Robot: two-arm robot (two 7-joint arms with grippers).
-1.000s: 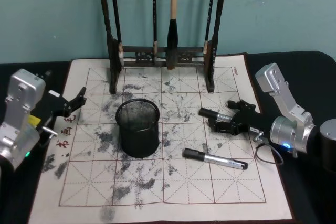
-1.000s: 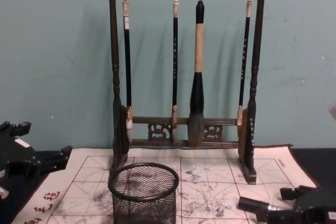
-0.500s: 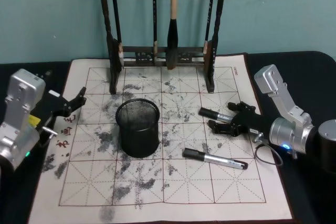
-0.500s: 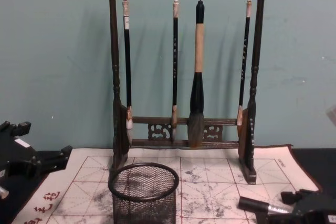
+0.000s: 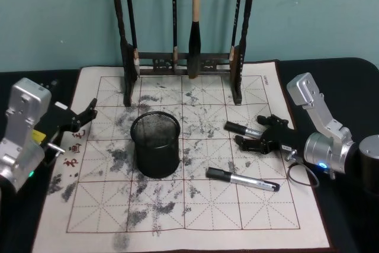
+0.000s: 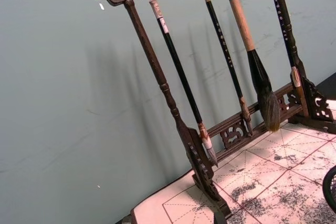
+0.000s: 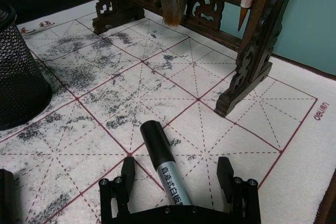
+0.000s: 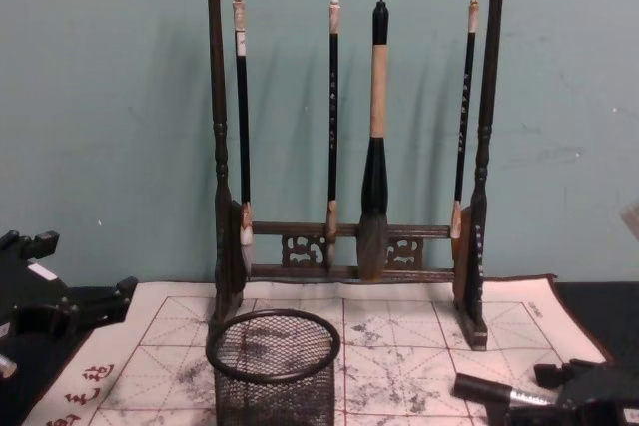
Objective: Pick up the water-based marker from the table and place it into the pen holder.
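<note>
right of the mesh pen holder [image 5: 156, 145] your right gripper [image 7: 176, 165] straddled the water-based marker [image 7: 164, 163], jaws wide; left gripper [image 5: 89, 114], parted, sat left; the felt table [image 7: 283, 103] read "deli".

Seen from my right wrist, the water-based marker [image 7: 163, 162] hides its back end under my right gripper [image 7: 176, 170], and the pen holder [image 7: 16, 80] is cut by the picture's edge. From my chest, the pen holder's base is cut off; from my head, the brush rack [image 5: 213, 58] loses its top.

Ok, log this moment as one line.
right tool: open, astride water-based marker on table | left tool: parked at table's left | pen holder: empty
</note>
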